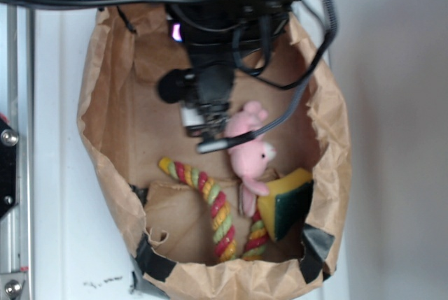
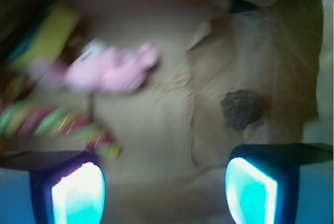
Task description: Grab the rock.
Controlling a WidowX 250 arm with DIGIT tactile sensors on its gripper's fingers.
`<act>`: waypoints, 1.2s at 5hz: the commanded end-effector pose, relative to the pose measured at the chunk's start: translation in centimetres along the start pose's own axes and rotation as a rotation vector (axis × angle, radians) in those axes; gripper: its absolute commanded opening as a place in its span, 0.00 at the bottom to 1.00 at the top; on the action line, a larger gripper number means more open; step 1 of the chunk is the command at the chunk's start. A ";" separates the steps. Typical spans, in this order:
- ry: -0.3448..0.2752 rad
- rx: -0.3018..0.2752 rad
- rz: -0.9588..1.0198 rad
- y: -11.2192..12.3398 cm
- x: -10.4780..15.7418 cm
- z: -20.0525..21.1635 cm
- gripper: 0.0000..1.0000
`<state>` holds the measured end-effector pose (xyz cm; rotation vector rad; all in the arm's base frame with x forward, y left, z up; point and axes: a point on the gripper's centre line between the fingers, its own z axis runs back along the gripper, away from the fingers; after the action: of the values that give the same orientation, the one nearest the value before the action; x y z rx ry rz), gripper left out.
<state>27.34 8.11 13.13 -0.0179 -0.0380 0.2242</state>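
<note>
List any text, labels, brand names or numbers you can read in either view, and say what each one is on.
None can be read.
Dark marks on the white table, exterior view: too small and blurred to tell whether they are writing.
Paper bag, pink plush bunny, sponge, rope toy, rock: no print visible.
Wrist view is motion-blurred; the lit pads carry no marking.

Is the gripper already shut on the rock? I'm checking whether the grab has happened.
No: in the wrist view the gripper is open, and the rock lies untouched on the brown paper ahead of its fingertips.
</note>
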 end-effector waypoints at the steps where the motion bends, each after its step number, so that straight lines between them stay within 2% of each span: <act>1: -0.188 0.081 0.484 -0.2 2.1 1.7 1.00; 2: -0.318 0.153 0.730 1.2 0.4 1.8 1.00; 5: -0.318 0.153 0.730 1.2 0.4 1.8 1.00; 6: -0.348 0.122 0.826 -0.3 0.2 0.3 1.00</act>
<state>27.31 7.68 12.02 0.1470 -0.3154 1.0513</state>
